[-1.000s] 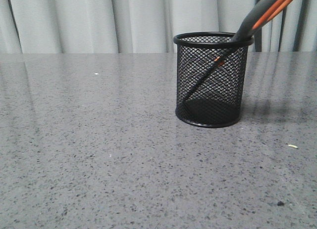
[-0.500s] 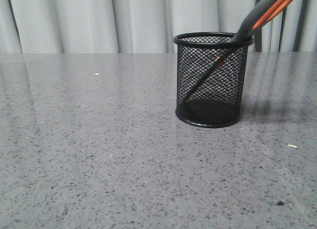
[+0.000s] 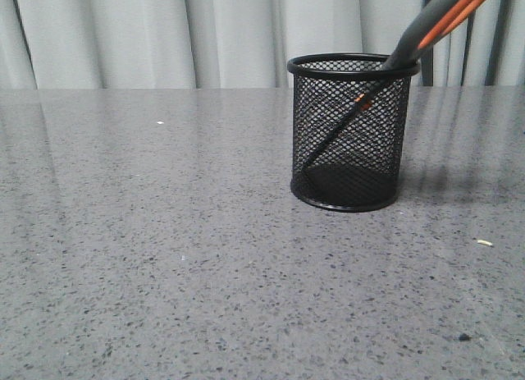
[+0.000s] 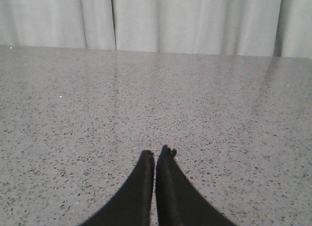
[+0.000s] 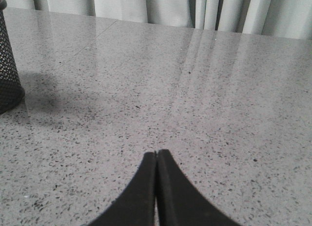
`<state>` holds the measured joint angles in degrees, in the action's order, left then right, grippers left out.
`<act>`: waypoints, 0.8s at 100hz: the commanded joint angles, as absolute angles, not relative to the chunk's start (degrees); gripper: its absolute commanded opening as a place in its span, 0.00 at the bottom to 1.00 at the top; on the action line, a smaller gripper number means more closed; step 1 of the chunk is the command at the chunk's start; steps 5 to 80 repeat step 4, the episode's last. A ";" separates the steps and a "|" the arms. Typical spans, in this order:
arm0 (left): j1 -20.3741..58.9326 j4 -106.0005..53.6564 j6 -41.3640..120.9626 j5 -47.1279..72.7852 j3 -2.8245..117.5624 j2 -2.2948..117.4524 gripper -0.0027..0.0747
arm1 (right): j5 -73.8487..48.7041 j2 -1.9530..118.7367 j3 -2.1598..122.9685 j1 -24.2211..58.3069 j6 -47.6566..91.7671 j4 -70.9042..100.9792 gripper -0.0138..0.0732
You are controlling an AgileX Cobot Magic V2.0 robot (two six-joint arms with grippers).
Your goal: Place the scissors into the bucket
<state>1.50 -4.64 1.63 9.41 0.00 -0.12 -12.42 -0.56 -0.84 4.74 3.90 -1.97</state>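
Observation:
The black wire-mesh bucket (image 3: 351, 134) stands upright on the grey speckled table, right of centre in the front view. The scissors (image 3: 435, 23) lean inside it, blades down through the mesh to the bucket's lower left, dark grey and orange handles sticking out over the right rim toward the upper right. The bucket's edge also shows in the right wrist view (image 5: 7, 70). My left gripper (image 4: 156, 155) is shut and empty above bare table. My right gripper (image 5: 156, 153) is shut and empty above bare table, well apart from the bucket. Neither gripper shows in the front view.
The grey speckled table (image 3: 164, 257) runs wide around the bucket. A small pale scrap (image 3: 485, 243) and a dark speck (image 3: 464, 337) lie at the front right. Pale curtains (image 3: 164, 35) hang behind the table's far edge.

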 commanded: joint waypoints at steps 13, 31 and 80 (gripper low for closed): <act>1.40 -4.69 0.99 5.24 -2.31 -1.71 0.01 | -8.34 -1.88 -1.08 4.42 3.87 -2.89 0.08; 1.40 -4.69 0.99 5.24 -2.31 -1.71 0.01 | -8.34 -1.88 -1.08 4.42 3.87 -2.89 0.08; 1.40 -4.69 0.99 5.24 -2.31 -1.71 0.01 | -8.34 -1.88 -1.08 4.42 3.87 -2.89 0.08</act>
